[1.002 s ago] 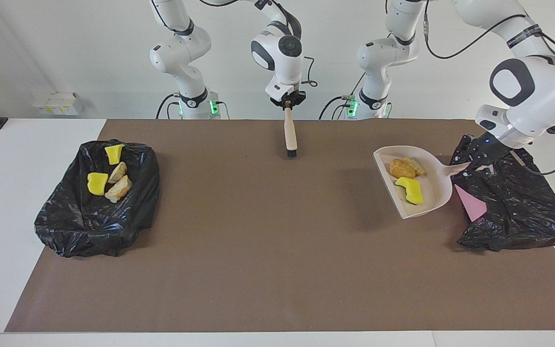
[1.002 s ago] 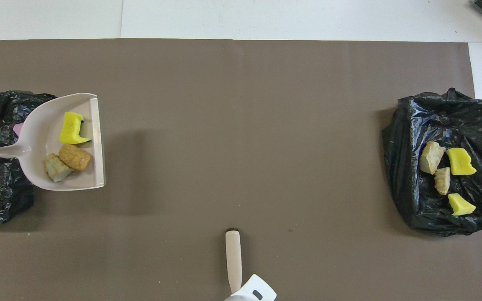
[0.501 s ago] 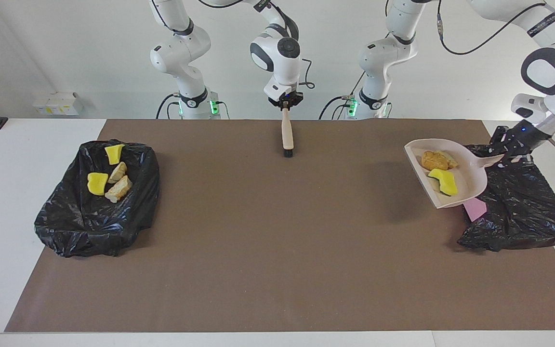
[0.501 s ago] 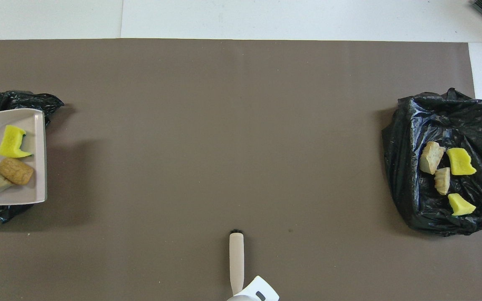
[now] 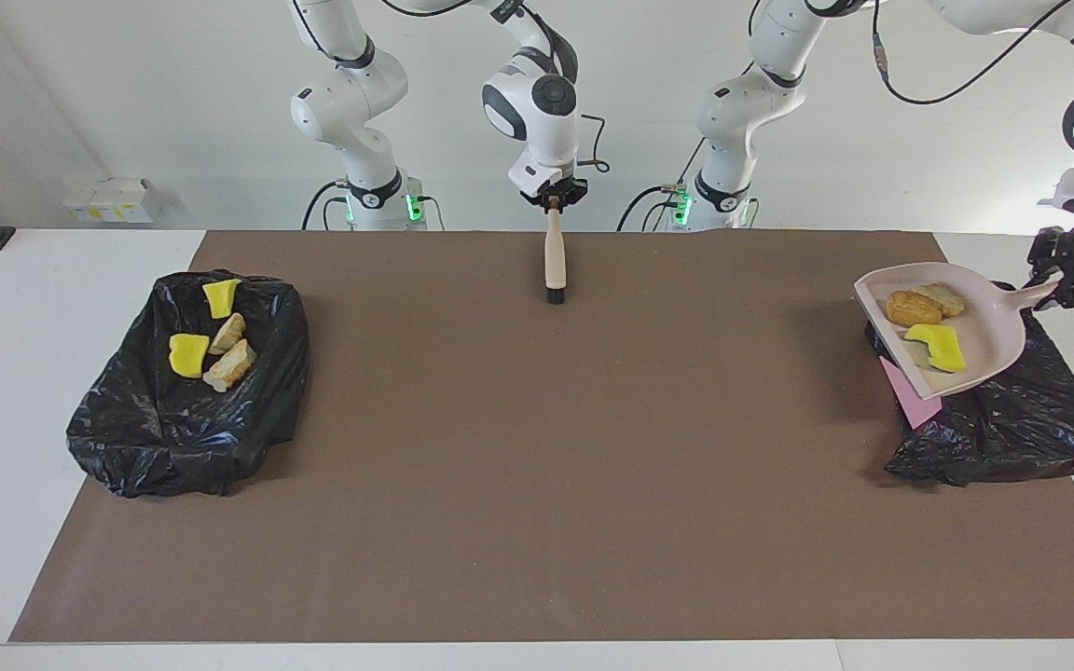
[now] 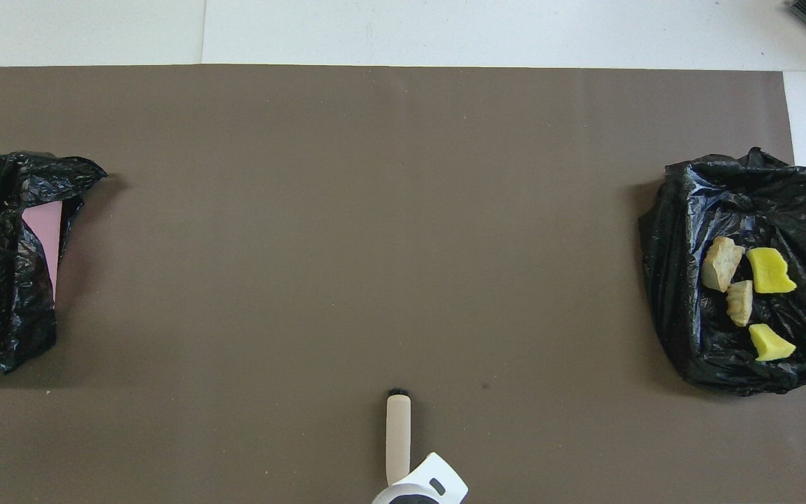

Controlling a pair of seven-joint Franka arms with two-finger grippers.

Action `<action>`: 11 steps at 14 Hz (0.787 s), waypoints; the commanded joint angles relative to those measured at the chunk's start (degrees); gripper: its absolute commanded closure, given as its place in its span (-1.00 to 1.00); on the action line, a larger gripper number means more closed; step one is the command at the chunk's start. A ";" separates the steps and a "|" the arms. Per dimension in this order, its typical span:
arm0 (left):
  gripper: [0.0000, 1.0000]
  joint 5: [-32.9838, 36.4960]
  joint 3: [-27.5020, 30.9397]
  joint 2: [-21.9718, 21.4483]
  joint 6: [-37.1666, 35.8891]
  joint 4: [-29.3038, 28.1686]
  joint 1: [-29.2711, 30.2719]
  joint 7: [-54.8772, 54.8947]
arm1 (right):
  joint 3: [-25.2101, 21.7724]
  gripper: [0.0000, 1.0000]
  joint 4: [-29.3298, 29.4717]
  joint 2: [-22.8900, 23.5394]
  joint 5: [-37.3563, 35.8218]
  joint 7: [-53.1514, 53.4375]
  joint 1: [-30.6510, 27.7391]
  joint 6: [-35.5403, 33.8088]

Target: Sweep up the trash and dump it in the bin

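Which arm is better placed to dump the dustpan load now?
Left. Its claw holds the dustpan with three lumps over the black bag at its end. The right claw is mid-table at the brush.

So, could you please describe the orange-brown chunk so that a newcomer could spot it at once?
Start at the black bag at the left arm's end of the table. Above it the left gripper holds a pale dustpan by its handle. In it, the orange-brown chunk is darker than the beige piece and the yellow piece beside it.
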 commanded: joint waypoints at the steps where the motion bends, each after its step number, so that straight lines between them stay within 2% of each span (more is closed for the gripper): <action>1: 1.00 7.51 -0.33 0.50 3.03 0.45 -0.38 -1.16 | 0.04 -0.54 3.56 0.46 0.42 0.11 -5.11 -0.36; 2: 1.00 10.93 -0.33 0.41 3.56 0.02 -0.47 -1.86 | -0.04 -0.64 4.88 0.37 -0.02 0.11 -7.56 -0.28; 5: 1.00 21.57 -0.33 -1.51 3.56 -3.14 -2.13 -9.14 | -0.05 -1.00 11.11 0.55 -3.45 -4.00 -19.76 -0.97; 8: 1.00 30.36 -0.33 -5.03 3.04 -9.11 -5.82 -16.52 | -0.13 -1.00 18.23 3.26 -5.29 -11.81 -30.50 -5.27; 11: 1.00 39.50 -0.42 -8.64 2.86 -14.39 -7.76 -24.80 | -0.04 -1.00 26.05 5.29 -14.95 -20.09 -38.76 -9.49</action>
